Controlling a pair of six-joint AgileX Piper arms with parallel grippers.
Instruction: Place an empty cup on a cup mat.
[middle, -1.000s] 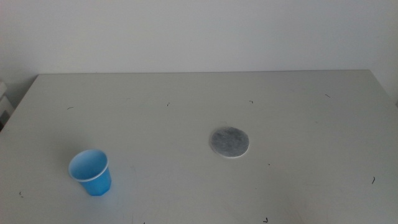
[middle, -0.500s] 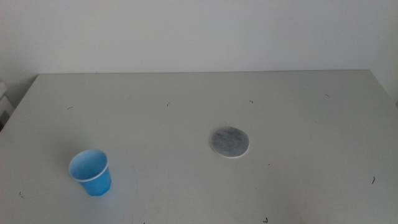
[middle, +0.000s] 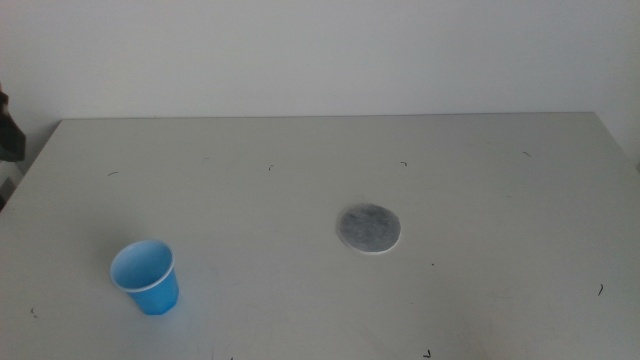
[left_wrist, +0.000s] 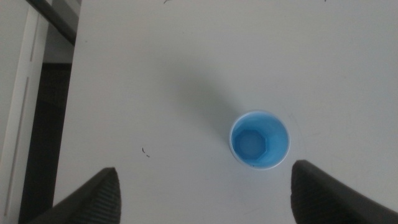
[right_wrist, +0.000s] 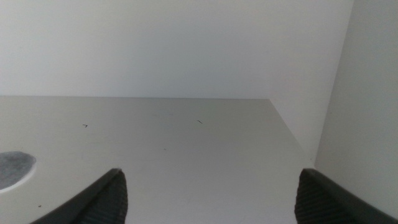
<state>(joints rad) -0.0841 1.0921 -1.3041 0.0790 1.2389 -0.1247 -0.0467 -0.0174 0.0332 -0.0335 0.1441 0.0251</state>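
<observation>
Cup (left_wrist: 259, 140) upright below wide-open left tool (left_wrist: 205, 193), right tool (right_wrist: 208, 193) open, seemingly low.

A dark thing came in at the side

A small dark shape (middle: 8, 125) showed up at the far left edge of the table (middle: 300, 180), well away from the cup (middle: 146, 277). It was not there before.

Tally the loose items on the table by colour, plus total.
Blue: 1, the cup, upright and empty, near the table's front left.
Grey: 1, the cup mat, flat near the table's middle, apart from the cup.
Total: 2.
Left gripper is above the cup, jaws open; right gripper waits low over the table, jaws open.
</observation>
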